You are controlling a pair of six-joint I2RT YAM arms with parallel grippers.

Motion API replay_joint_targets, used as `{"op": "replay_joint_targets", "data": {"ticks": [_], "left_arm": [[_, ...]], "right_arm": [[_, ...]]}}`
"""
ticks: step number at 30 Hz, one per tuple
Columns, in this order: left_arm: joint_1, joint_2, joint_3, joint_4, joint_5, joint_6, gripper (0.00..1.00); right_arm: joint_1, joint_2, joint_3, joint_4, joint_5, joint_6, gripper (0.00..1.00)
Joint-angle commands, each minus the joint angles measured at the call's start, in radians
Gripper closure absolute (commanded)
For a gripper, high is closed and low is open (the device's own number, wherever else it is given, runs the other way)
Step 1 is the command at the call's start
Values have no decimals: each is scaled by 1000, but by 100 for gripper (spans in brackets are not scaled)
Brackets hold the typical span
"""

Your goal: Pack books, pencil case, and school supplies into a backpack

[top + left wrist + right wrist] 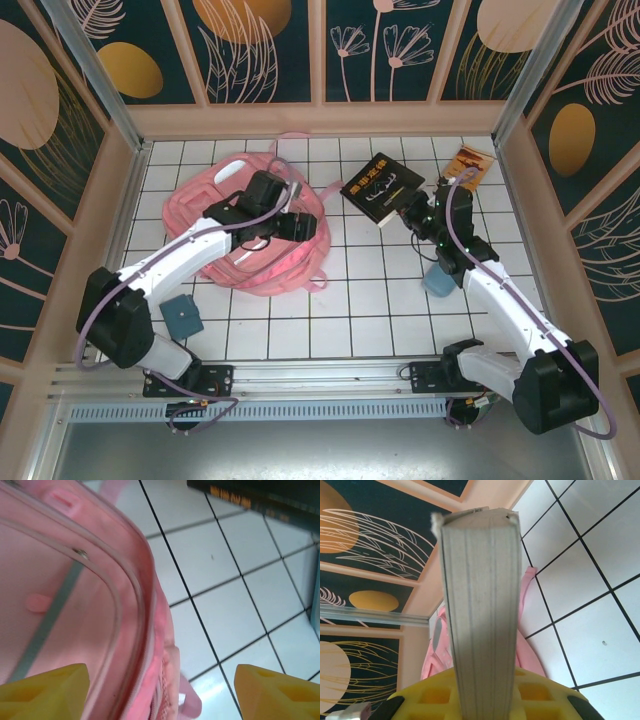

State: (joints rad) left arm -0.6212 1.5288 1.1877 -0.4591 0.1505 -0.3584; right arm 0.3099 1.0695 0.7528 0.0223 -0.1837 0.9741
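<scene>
The pink backpack [235, 215] lies flat on the tiled floor at the back left. My left gripper [303, 222] hovers over its right edge, open. In the left wrist view the yellow fingertips [50, 690] stand wide apart, and the backpack's zippered rim [145, 645] runs between them, unclamped. My right gripper [418, 212] is shut on a corner of the large black book [383, 188] with its yellow title. The book's grey page edge [480, 605] rises from between the yellow jaws. A thin orange booklet [468, 165] lies at the back right.
A teal square item [183, 317] lies near the left arm's base, and a light blue item [437, 280] sits partly under the right arm; which is the pencil case I cannot tell. Patterned walls close the back and both sides. White tiles lie open in the near middle.
</scene>
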Motion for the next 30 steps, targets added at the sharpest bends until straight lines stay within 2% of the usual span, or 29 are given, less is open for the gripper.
{"op": "replay_joint_targets", "data": {"ticks": [1, 8, 16, 27, 30], "left_arm": [[-10, 65, 43, -113, 17, 106, 32], [-11, 172, 102, -165, -32, 152, 40], [-11, 223, 118, -186, 105, 241, 57], [-11, 297, 166, -212, 63, 288, 74], [-11, 298, 193, -223, 37, 297, 82]], "right_arm": [[-3, -32, 13, 58, -5, -19, 95], [-6, -34, 8, 56, -20, -20, 95], [-6, -39, 3, 43, -20, -19, 95], [-8, -43, 9, 36, -25, -17, 95], [-7, -49, 10, 27, -24, -21, 95]]}}
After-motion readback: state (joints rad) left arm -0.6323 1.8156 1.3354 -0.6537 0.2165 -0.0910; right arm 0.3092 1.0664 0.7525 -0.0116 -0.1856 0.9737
